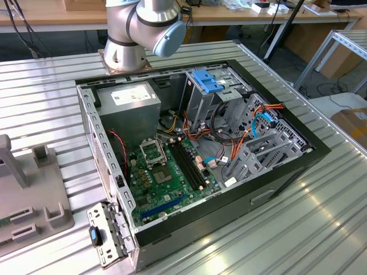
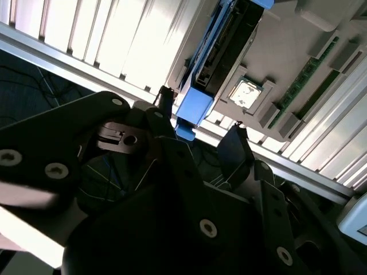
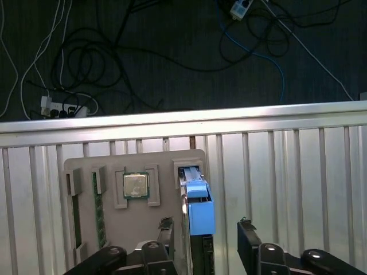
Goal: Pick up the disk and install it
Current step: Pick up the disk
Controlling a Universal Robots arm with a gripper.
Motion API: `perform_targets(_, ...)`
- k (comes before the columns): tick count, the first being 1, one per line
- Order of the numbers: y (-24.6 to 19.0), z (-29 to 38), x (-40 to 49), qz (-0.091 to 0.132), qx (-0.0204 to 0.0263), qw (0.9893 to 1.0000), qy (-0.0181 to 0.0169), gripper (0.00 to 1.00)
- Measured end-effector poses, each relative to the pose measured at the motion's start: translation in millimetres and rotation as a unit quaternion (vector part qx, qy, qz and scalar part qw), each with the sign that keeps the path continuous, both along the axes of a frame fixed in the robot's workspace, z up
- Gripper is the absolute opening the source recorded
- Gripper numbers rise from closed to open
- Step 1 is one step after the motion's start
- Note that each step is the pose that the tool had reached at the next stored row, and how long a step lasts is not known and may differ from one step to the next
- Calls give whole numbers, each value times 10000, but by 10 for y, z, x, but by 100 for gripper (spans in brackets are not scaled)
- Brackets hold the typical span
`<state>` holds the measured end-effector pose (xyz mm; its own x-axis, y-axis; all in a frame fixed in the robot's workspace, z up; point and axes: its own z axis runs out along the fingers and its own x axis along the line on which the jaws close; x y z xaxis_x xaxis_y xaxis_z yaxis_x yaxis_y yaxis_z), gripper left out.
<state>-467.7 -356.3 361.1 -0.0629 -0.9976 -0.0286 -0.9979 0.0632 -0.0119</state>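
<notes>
The disk [image 3: 198, 213] stands on edge in a slot of a grey holder tray [image 3: 114, 166], with its blue carrier end toward the camera. In both wrist views my gripper [image 3: 205, 232] is open and straddles the disk, one black finger [image 3: 167, 230] on each side with a small gap to it. From the second wrist view, the disk [image 2: 195, 106] shows its blue rail and dark body between the fingertips of the gripper [image 2: 200, 123]. The open computer case [image 1: 287, 172] lies on the ribbed metal table in the exterior view.
The holder tray also carries a processor chip [image 3: 136, 185] and a green memory stick [image 3: 98, 206]. Inside the case are a motherboard [image 1: 166, 172], a power supply [image 1: 129, 106], a tall metal bay topped by a blue bracket [image 1: 206, 80], and grey drive cages [image 1: 258, 154]. Cables lie on the floor past the table edge [image 3: 183, 121].
</notes>
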Motion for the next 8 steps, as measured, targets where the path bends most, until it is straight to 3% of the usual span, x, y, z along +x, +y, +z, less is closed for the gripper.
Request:
perform_targets(1, 0, 0, 0, 0, 0, 10000, 1, 60)
perform_targets(4, 0, -4, 0, 0, 0, 10000, -1, 60)
perform_targets(8, 0, -83, 0, 0, 0, 10000, 0, 60)
